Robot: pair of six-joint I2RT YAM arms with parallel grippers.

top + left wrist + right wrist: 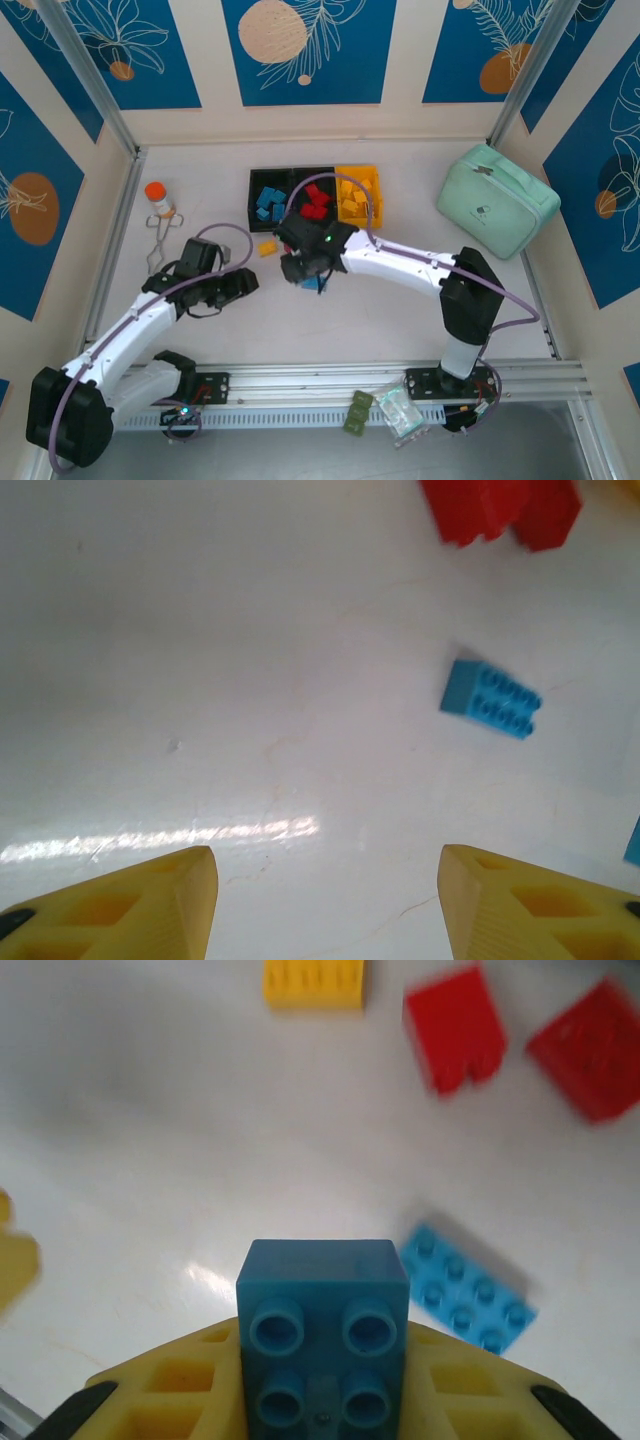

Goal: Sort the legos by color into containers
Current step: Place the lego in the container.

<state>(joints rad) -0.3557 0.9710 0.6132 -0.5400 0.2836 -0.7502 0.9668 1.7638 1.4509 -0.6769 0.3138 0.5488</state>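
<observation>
1. The left gripper (325,905) is seen partly open with nothing between its yellow fingertips (150,905); it hangs low over bare table, left of the work area.
2. In the left wrist view, a loose light-blue oblong brick (490,698) lies ahead and to the right of the open jaws, its long axis running diagonally across them. A wrist turn would likely be needed before it could be gripped squarely.
3. A small yellow brick (267,248) is left on the table between the two grippers, just in front of the containers (297,173).
4. The right gripper (305,266) is closed on a blue oblong brick (323,1300), studs facing the wrist camera. Being oblong, it has a long axis to line up.
5. The coming move is judged to turn on this: the bin of blue bricks (270,202) is the leftmost of the three and lies beyond the right gripper and slightly to its left. The red bin (316,197) sits directly ahead and the yellow bin (358,195) to the right. The right arm is the nearer one.
6. No brand or writing can be read; a small dark mark on the mint-green case (497,200) is too small to make out.
</observation>
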